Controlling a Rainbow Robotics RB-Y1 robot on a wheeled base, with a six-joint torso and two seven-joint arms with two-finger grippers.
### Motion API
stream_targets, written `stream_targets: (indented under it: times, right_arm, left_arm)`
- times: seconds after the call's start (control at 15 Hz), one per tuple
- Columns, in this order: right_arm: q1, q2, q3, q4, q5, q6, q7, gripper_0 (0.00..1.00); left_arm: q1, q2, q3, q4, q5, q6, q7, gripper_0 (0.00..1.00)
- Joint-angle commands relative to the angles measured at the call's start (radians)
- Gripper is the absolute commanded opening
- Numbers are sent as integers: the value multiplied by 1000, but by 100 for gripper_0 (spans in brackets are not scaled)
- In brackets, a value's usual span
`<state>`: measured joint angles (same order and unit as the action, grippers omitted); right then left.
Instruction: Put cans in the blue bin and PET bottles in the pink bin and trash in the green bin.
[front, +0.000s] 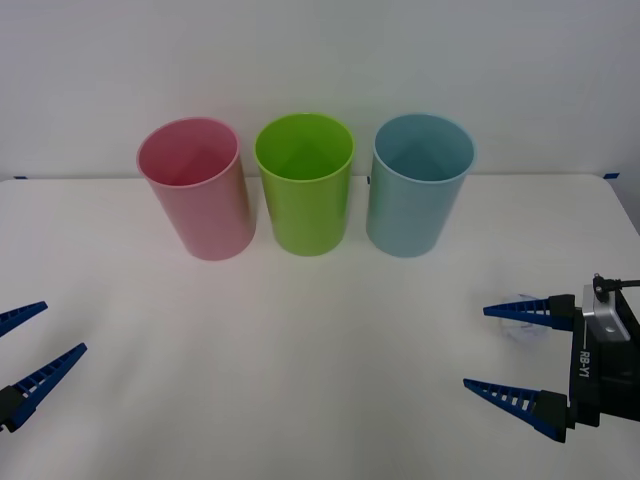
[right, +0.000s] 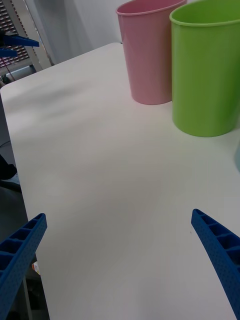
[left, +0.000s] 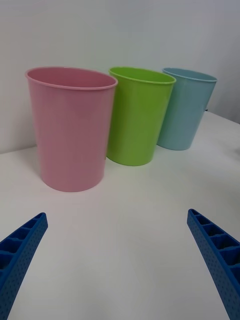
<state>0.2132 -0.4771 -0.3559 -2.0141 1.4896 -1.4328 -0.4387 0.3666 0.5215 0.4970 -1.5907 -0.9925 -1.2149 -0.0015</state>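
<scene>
1. Since the three bins stand upright in a row at the table's far side, pink bin (front: 195, 190) on the left, green bin (front: 304, 185) in the middle, blue bin (front: 418, 185) on the right, mouths up, you can drop into any of them from above.
2. Your right gripper (front: 505, 348) hovers well above the table's (front: 300, 380) near right, fingers spread wide, holding nothing.
3. The trash (front: 522, 328), a clear crumpled scrap, lies on the table down past the right gripper's far finger. My read: the gripper is spread to straddle it.
4. Left gripper (front: 28, 345) is parked near left, also spread, empty.
5. Trash goes in green, so expect a diagonal carry past blue.
</scene>
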Motion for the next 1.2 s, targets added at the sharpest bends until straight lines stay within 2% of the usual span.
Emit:
stream_targets:
  times: [0.07, 0.6, 0.73, 0.93, 1.2]
  right_arm:
    - [0, 0, 0, 0, 0, 0, 0, 100]
    - [0, 0, 0, 0, 0, 0, 0, 100]
    - [14, 29, -3, 5, 11, -2, 2, 100]
    - [11, 28, -17, -26, 17, 0, -12, 100]
    - [2, -11, -64, -112, 26, 0, -94, 100]
  left_arm:
    - [0, 0, 0, 0, 0, 0, 0, 96]
    - [0, 0, 0, 0, 0, 0, 0, 96]
    - [0, 0, 0, 0, 0, 0, 0, 96]
    - [0, 0, 0, 0, 0, 0, 0, 96]
    - [0, 0, 0, 0, 0, 0, 0, 96]
